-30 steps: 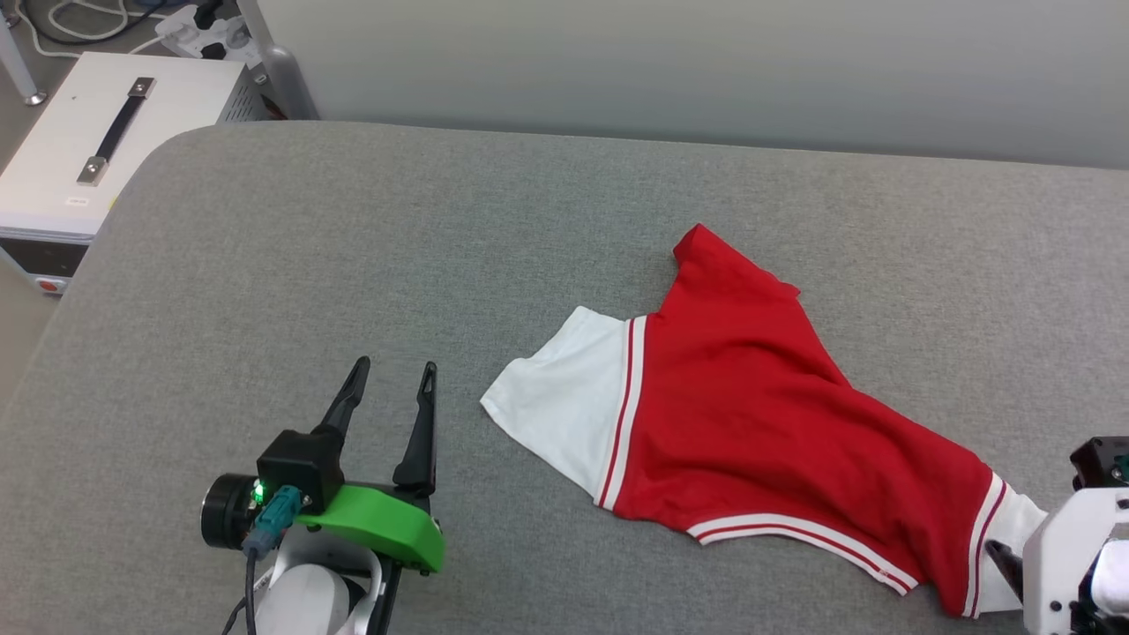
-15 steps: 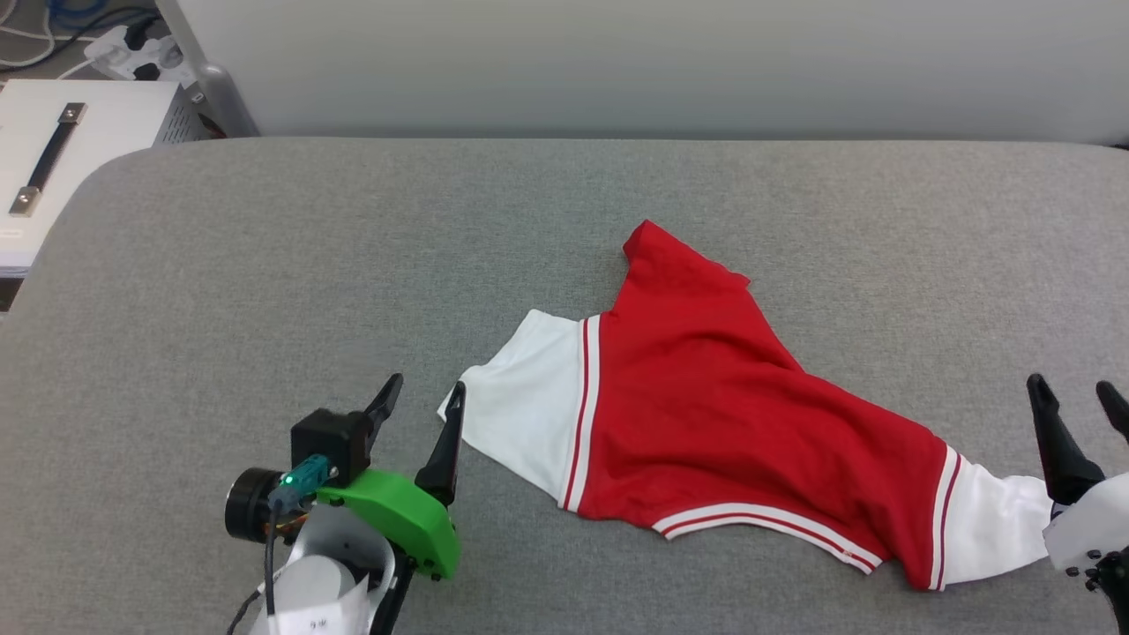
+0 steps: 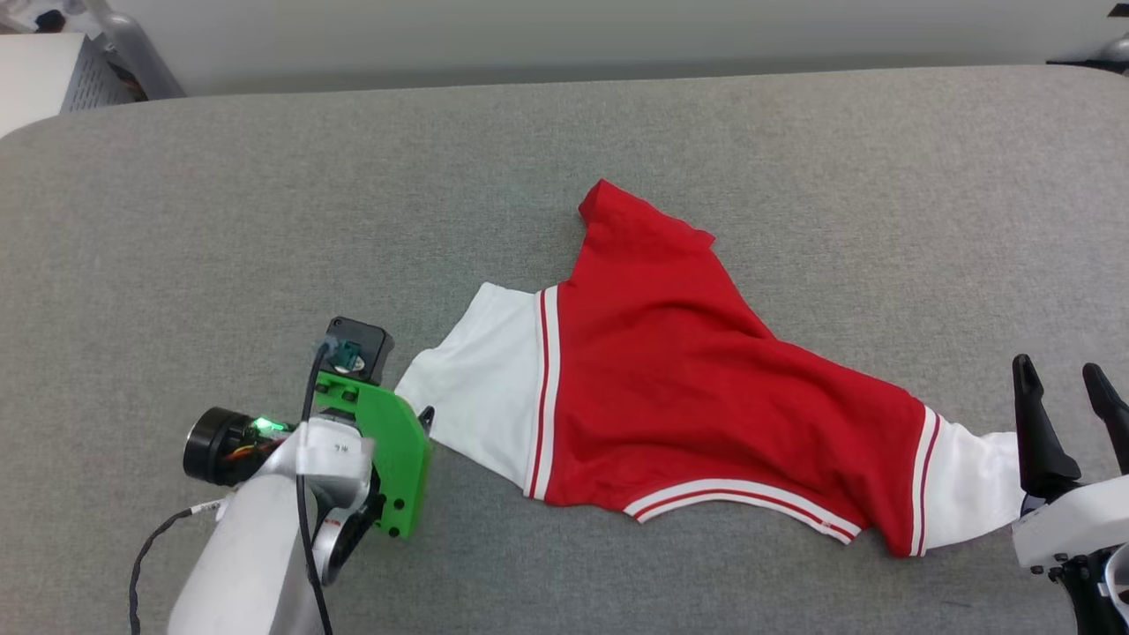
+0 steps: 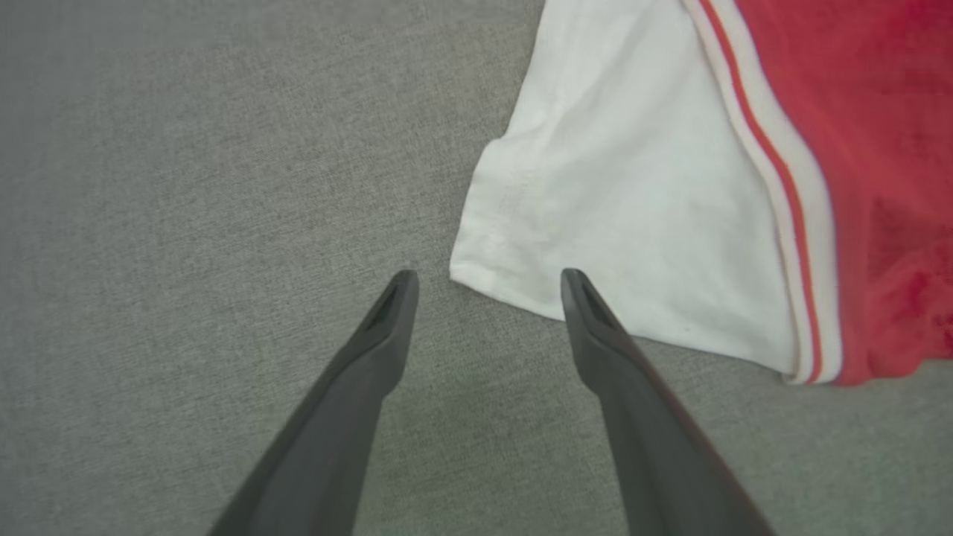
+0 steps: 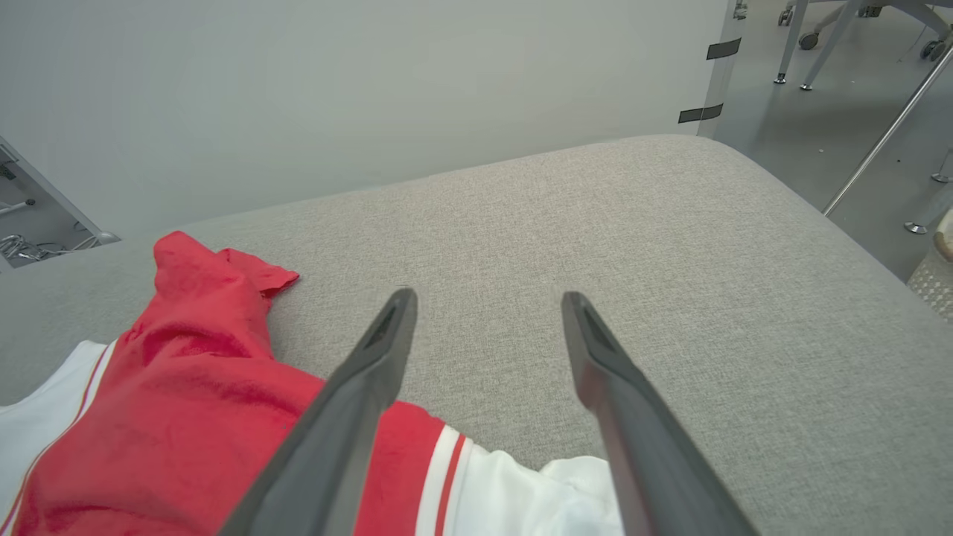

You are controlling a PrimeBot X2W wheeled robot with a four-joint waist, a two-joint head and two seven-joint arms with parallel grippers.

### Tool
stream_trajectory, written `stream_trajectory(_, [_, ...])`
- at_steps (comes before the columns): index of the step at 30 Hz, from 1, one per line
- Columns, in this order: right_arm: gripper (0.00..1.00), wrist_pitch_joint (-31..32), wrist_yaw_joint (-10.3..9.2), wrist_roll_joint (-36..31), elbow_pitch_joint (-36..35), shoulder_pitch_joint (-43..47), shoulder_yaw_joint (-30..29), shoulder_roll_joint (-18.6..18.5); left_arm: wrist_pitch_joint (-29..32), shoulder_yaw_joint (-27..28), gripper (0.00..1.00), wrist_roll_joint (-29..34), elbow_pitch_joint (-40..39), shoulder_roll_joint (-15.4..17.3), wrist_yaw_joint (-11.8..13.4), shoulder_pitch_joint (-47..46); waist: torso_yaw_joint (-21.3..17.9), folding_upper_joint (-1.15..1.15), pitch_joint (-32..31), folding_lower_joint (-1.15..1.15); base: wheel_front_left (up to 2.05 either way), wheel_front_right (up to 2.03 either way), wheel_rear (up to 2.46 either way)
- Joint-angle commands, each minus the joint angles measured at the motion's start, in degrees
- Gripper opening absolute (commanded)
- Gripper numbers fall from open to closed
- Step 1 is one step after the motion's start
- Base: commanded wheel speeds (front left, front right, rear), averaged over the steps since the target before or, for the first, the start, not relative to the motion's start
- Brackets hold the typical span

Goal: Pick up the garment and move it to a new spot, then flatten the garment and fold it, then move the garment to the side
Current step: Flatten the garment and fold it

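The garment (image 3: 688,379) lies spread on the grey padded table (image 3: 265,220), its red body crumpled and a white sleeve at each end. My left gripper (image 3: 422,420) points down at the left sleeve's corner. In the left wrist view it (image 4: 488,279) stands open, the corner of the white sleeve (image 4: 618,216) lying between its tips. My right gripper (image 3: 1058,375) is open beside the right sleeve (image 3: 970,481), fingers pointing up the view. In the right wrist view it (image 5: 488,298) hovers open over the table, with the garment (image 5: 186,387) at the lower left.
A white case (image 3: 35,70) and a metal leg (image 3: 132,53) stand beyond the table's far left corner. The table's rounded right edge (image 5: 841,223) drops to a floor with chair legs (image 5: 819,45). A pale wall (image 5: 372,89) backs the table.
The head camera has swung, shifting the whole picture. My left gripper tipped downward and closed in on the left sleeve's corner. My right gripper rose off the right sleeve, fingers now pointing up.
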Motion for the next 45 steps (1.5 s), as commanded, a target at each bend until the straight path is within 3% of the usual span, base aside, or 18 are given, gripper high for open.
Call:
stream_trajectory(1, [1.00,-0.6,-0.04,-0.6,-0.1,-0.6,0.1,0.3,1.8,0.2,1.00,-0.5,0.5,0.4,0.3,-1.6,-1.3,0.00,1.7,0.00,0.00,0.00,0.00])
stream_trajectory(8, [1.00,-1.4,-0.04,-0.6,0.1,-1.8,0.7,0.0,4.2,1.1,1.00,-0.8,4.3,1.0,1.4,-5.0,-2.2,0.00,4.2,0.00,0.00,0.00,0.00])
stream_trajectory(16, [1.00,-1.9,-0.04,-0.5,0.2,-2.5,0.9,-0.2,5.8,-1.2,1.00,-1.7,8.2,0.0,0.7,-5.3,-2.3,0.00,5.2,0.00,0.00,0.00,0.00])
stream_trajectory(17, [1.00,-2.0,-0.04,-0.6,0.1,-2.7,0.8,-0.3,6.6,-1.9,0.95,-2.3,8.8,-0.3,0.4,-4.9,-2.3,0.00,5.2,0.00,0.00,0.00,0.00])
stream_trajectory(18, [1.00,-2.0,-0.04,-0.7,0.1,-2.8,0.7,-0.3,7.2,-2.4,0.09,-2.6,9.2,-0.5,0.1,-4.5,-2.2,0.00,5.3,0.00,0.00,0.00,0.00])
stream_trajectory(19, [1.00,-2.0,-0.04,-0.7,0.1,-2.9,0.5,-0.4,7.7,-3.1,0.00,-3.0,9.5,-0.6,-0.2,-4.2,-2.1,0.00,5.2,0.00,0.00,0.00,0.00])
stream_trajectory(22, [1.00,-1.8,-0.04,-0.8,0.0,-3.0,0.4,-0.5,8.0,-4.1,0.00,-4.6,9.6,-1.3,-0.6,-3.1,-1.7,0.00,5.0,0.00,0.00,0.00,0.00])
stream_trajectory(23, [1.00,-1.0,-0.04,-0.9,0.5,-2.7,0.6,-1.2,5.2,-2.6,0.00,-5.8,7.8,-1.4,0.3,-2.1,-0.8,0.00,3.7,0.00,0.00,0.00,0.00])
stream_trajectory(28, [1.00,2.7,-0.04,-0.7,1.3,-1.4,0.9,-3.1,2.4,0.9,0.00,-8.8,2.6,-1.3,1.8,0.6,0.8,0.00,1.6,0.00,0.00,0.00,0.00])
stream_trajectory(41, [1.00,33.8,-0.04,0.5,2.0,1.2,-4.0,-8.6,5.3,4.6,0.00,-11.6,-18.4,0.2,6.4,12.9,5.1,0.00,-0.8,0.00,0.00,0.00,0.00])
stream_trajectory(45, [1.00,39.6,-0.04,-0.4,1.6,0.0,-5.1,-9.8,5.9,4.9,0.00,-11.6,-21.9,0.6,7.3,15.2,6.1,0.00,-0.5,0.00,0.00,0.00,0.00])
